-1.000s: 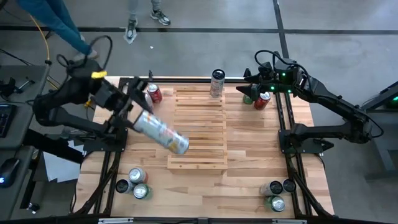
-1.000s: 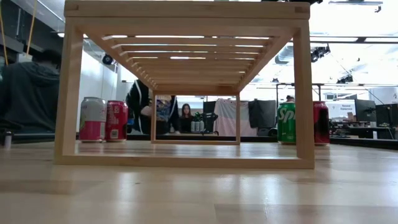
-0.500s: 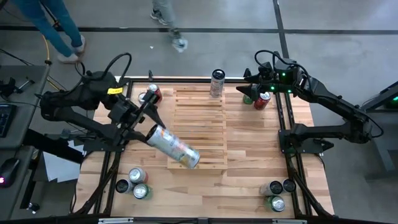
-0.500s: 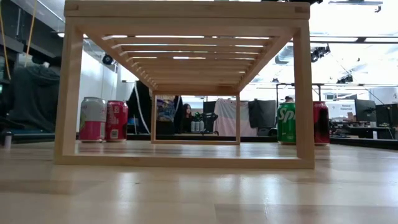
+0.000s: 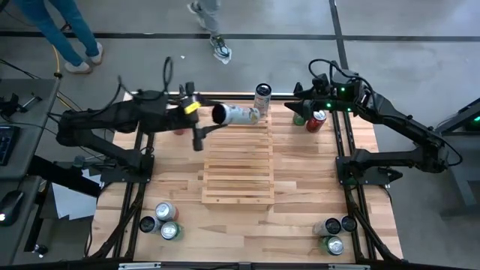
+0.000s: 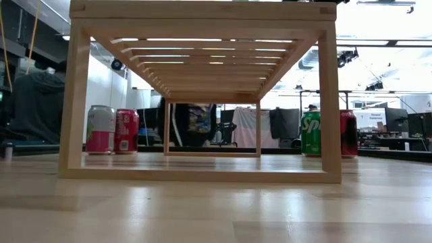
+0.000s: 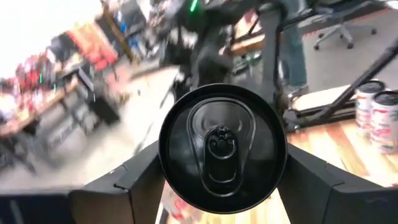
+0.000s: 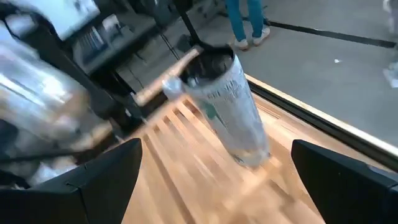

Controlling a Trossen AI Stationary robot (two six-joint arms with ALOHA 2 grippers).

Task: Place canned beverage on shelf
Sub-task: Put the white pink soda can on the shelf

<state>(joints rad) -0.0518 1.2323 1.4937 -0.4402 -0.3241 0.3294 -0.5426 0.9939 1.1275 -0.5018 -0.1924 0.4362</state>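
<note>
Overhead and table-level cameras share the shelf (image 5: 238, 154); wrist cameras look close.

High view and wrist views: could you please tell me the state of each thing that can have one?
Left gripper: shut on the held can.
Held can: on its side in the air, over the shelf's far end.
Tall can: upright at the shelf's far edge.
Right gripper: open, empty.
</note>
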